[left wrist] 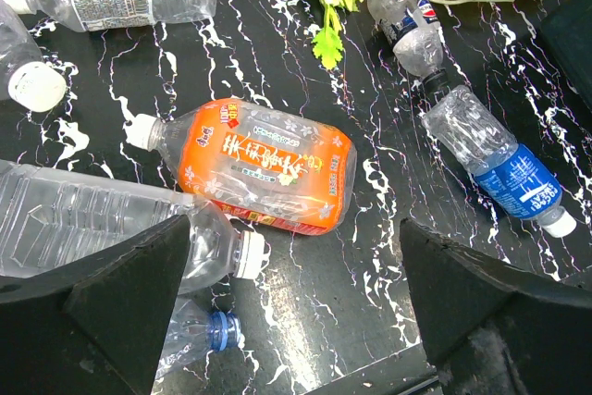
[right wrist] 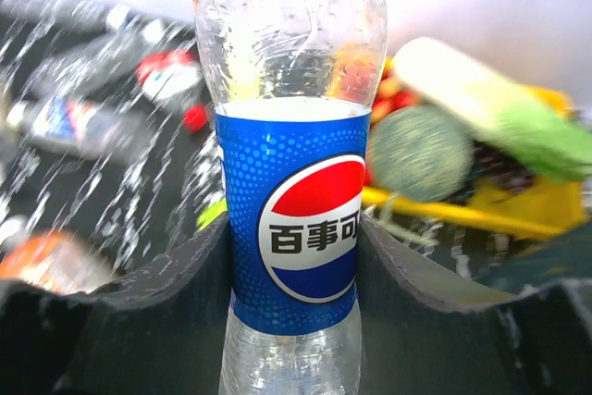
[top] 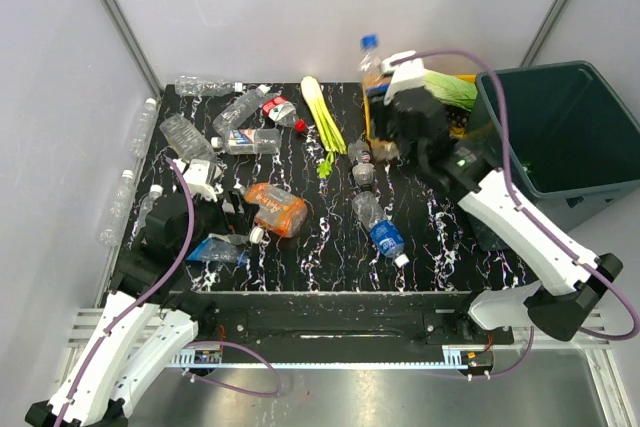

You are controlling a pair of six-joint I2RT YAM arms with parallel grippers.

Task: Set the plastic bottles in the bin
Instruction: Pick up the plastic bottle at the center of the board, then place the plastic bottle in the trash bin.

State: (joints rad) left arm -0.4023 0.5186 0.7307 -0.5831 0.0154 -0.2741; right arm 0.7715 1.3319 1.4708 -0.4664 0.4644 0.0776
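Observation:
My right gripper (top: 380, 89) is shut on an upright clear Pepsi bottle (top: 371, 59) with a blue cap, held above the table's back edge, left of the dark teal bin (top: 545, 69). In the right wrist view the fingers (right wrist: 166, 321) clamp its blue label (right wrist: 294, 228). My left gripper (top: 228, 222) is open and empty, well above the table; the orange bottle (left wrist: 268, 166) lies just ahead of it and a clear bottle (left wrist: 102, 219) lies under its left finger. A blue-labelled bottle (left wrist: 504, 164) lies to the right.
Several more bottles lie at the back left (top: 250, 140) and centre (top: 362, 162). Celery stalks (top: 322, 117) lie mid-back. A yellow tray (top: 462, 97) of vegetables with a round green melon (right wrist: 416, 150) stands beside the bin. Grey walls enclose the table.

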